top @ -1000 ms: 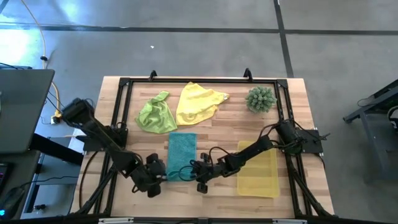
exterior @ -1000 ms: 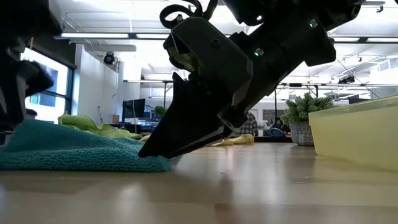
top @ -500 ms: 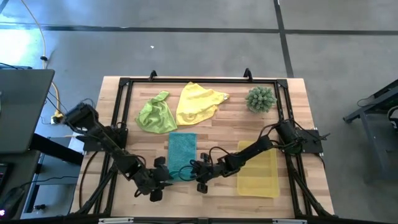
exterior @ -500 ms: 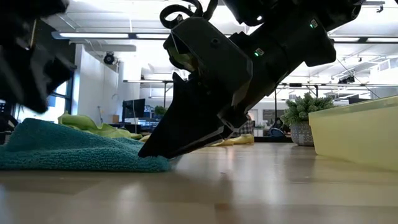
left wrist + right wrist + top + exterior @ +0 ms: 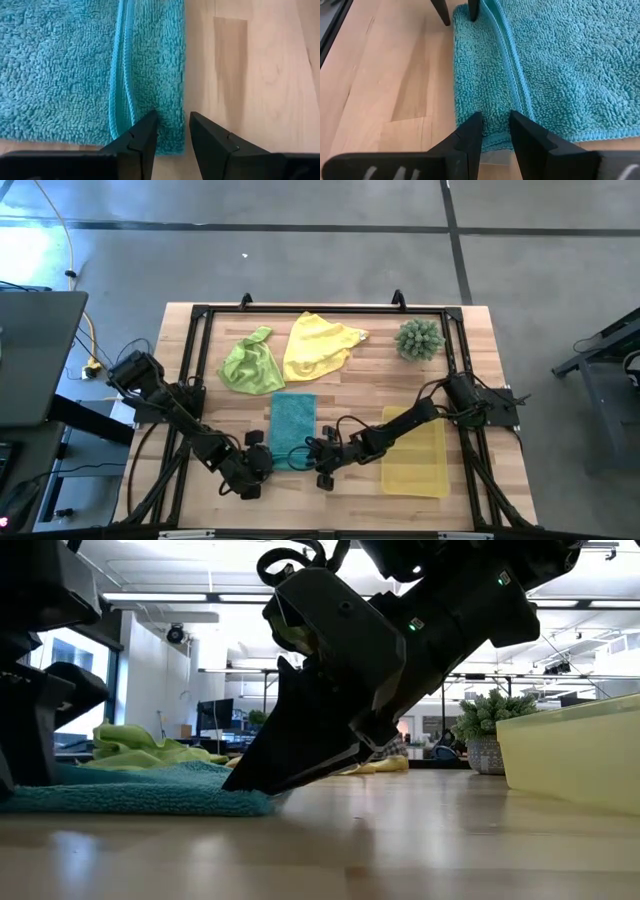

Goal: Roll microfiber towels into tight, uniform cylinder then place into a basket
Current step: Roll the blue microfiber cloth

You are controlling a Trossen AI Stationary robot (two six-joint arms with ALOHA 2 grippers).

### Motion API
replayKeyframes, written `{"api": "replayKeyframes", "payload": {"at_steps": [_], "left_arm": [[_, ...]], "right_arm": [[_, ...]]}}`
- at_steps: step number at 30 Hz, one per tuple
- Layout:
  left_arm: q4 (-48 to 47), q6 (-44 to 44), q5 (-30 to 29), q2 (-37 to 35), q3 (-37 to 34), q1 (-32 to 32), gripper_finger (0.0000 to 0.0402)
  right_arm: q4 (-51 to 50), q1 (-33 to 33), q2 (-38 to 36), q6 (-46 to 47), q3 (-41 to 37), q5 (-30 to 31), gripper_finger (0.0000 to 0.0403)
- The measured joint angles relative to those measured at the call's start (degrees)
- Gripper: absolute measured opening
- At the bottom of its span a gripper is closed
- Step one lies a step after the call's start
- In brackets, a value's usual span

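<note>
The teal towel point(image 5: 293, 423) lies flat near the table's front, its near edge folded over into a narrow strip point(image 5: 152, 60). My left gripper point(image 5: 172, 120) is open at the strip's left end, and my right gripper point(image 5: 495, 120) is open at its right end. Both of the right one's fingertips are down on the towel, but only one of the left one's is. The lime green towel point(image 5: 250, 362) and the yellow towel point(image 5: 318, 345) lie crumpled at the back. The yellow basket point(image 5: 415, 455) sits to the right of the teal towel. My left gripper comes slanting down from the table's left. One fingertip point(image 5: 149, 120) rests on the folded strip's hem point(image 5: 131, 107) near the towel's left edge. The other point(image 5: 196, 120) stands on bare wood just off the near edge. The towel lies flat on the table. My right gripper comes slanting down from the table's right, along the folded strip. Both fingertips point(image 5: 474, 120) rest on the strip point(image 5: 492, 107) close to the towel's right edge, one by its hem. The cloth between them lies flat on the table, not bunched.
A spiky green plant point(image 5: 418, 338) stands at the back right. A black frame point(image 5: 320, 308) runs round the table top. Bare wood point(image 5: 300, 490) lies between the teal towel and the table's near edge.
My left gripper has come down onto the teal towel's near left corner, rolling at the wrist as it sank. The raised hump of towel there has been pressed flat. My right gripper has kept still.
</note>
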Motion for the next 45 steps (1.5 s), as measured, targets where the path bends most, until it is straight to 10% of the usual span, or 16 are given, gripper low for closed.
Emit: {"api": "replayKeyframes", "payload": {"at_steps": [20,34,45], "left_arm": [[-2.66,21.82,-3.24,-3.33,2.18,-0.81,0.0110],[-5.08,18.93,-0.46,0.41,2.23,1.64,0.0195],[-5.23,10.82,3.62,2.01,2.41,2.21,0.0171]], "right_arm": [[0.06,0.09,0.00,1.18,0.00,-0.10,0.0094],[0.14,0.13,0.00,1.27,-0.04,-0.06,0.0094],[-3.91,0.13,-3.16,-2.51,-0.27,-0.72,0.0094]]}}
